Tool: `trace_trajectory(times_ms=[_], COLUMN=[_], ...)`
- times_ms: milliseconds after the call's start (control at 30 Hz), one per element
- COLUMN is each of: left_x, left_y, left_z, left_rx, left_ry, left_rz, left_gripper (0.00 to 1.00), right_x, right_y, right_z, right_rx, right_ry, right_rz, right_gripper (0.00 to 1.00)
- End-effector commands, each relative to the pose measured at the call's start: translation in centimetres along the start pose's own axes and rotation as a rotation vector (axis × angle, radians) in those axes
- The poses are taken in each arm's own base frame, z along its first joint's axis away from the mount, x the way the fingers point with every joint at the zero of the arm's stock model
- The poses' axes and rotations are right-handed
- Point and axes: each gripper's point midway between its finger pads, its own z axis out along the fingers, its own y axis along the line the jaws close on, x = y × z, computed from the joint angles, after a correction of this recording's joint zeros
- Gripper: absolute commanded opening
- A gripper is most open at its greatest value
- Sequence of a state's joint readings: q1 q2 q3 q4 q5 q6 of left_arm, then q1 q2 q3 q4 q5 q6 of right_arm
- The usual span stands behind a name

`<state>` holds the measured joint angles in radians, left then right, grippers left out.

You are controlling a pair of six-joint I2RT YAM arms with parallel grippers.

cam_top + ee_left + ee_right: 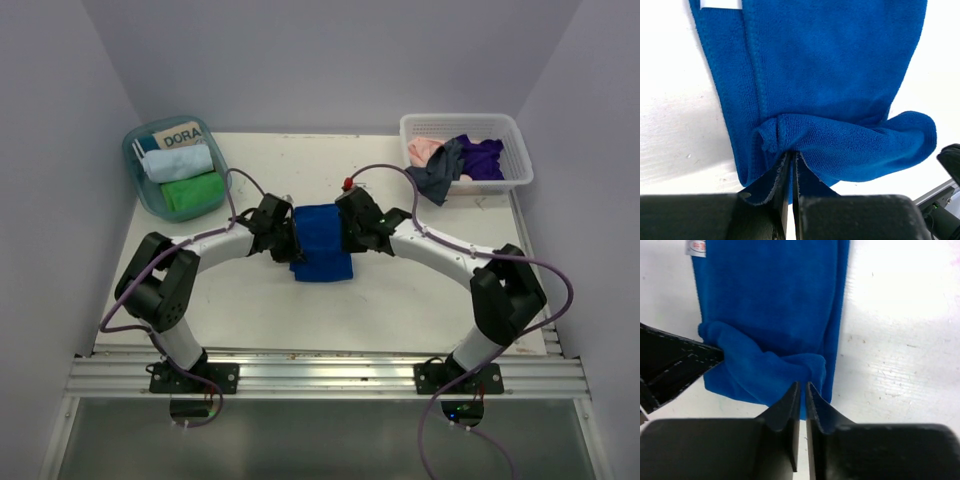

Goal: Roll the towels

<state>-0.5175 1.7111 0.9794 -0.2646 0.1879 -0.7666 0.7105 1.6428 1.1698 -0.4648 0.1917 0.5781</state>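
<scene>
A royal blue towel [322, 240] lies folded in a long strip at the table's middle, with a small white tag [696, 247] at its far end. Its near end is turned over into a first small roll [850, 145]. My left gripper [793, 156] is shut on the roll's left corner. My right gripper [803, 388] is closing above the roll's right corner, not yet holding it, and the left fingers [675, 362] show at the left of that view. In the top view the two grippers, left [286, 238] and right [350, 228], flank the towel.
A teal bin [135, 150] at the back left holds a rolled light blue towel [178, 162], a rolled green towel [192, 192] and a card marked DORA. A white basket [510, 130] at the back right holds pink, grey and purple towels [480, 155].
</scene>
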Motion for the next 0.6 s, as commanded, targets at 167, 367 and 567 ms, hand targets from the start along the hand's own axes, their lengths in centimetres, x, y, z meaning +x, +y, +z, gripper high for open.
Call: trace_trajectory(times_ms=[167, 367, 567], left_x=[-0.7, -0.4, -0.3], left_y=[0.5, 0.8, 1.1], left_z=[-0.8, -0.7, -0.7], left_rx=[-0.037, -0.045, -0.054], left_ry=[-0.032, -0.025, -0.018], left_rz=[0.009, 0.005, 0.015], left_gripper=[0.08, 0.08, 0.08], right_x=[-1.0, -0.5, -0.2], right_y=[3.1, 3.0, 1.2], right_z=[0.7, 2.3, 5.9], right_rx=[-0.066, -0.032, 0.050], right_ry=[0.012, 0.043, 0.057], right_rz=[-0.065, -0.102, -0.124], right_gripper=[0.05, 0.04, 0.04])
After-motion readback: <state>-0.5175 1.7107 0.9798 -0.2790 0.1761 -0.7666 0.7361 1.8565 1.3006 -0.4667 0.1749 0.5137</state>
